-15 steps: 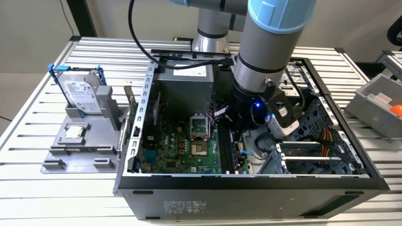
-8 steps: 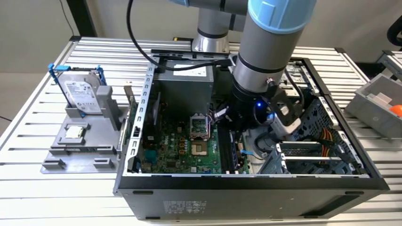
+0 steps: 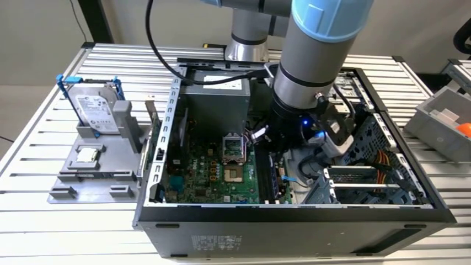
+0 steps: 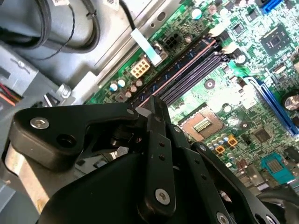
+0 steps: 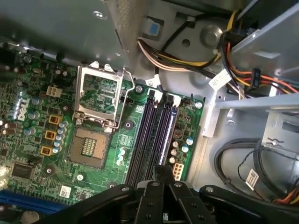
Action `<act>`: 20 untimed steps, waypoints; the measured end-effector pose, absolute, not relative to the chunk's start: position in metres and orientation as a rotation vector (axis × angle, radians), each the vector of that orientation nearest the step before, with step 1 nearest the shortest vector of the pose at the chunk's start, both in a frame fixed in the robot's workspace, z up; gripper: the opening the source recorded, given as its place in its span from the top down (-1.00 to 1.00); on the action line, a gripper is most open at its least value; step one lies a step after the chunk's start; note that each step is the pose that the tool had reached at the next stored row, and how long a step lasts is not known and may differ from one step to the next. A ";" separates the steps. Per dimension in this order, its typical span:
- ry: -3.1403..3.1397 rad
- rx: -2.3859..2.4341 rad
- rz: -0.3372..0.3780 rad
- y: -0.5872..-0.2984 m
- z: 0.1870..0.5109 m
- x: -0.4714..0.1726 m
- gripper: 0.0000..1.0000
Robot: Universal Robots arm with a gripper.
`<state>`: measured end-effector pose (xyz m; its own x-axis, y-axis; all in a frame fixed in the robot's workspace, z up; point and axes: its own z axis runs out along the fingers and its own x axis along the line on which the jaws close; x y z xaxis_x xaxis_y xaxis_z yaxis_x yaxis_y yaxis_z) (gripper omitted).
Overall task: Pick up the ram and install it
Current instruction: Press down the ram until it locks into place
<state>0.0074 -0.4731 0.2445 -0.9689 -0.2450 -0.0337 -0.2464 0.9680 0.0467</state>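
Reaching down into the open black computer case [image 3: 294, 221], the silver and light-blue robot arm [image 3: 312, 55] holds its black gripper [image 4: 152, 109] over the green motherboard [image 5: 93, 116], right above the row of long black memory slots [image 5: 154, 135]. Its fingers are pressed together on the ram, a thin blue circuit-board stick [image 4: 177, 70] lying along one slot. Outside the case, on the slatted metal surface [image 3: 37, 138], a grey plastic holder [image 3: 92, 165] carries a silver hard drive [image 3: 94, 110].
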 end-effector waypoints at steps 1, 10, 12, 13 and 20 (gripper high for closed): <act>3.085 -0.414 0.079 -0.473 0.244 0.007 1.00; 3.050 -0.606 0.080 -0.473 0.245 0.008 1.00; 3.043 -0.638 0.081 -0.473 0.245 0.008 1.00; 3.040 -0.653 0.081 -0.473 0.245 0.008 1.00; 3.019 -0.751 0.082 -0.473 0.245 0.009 1.00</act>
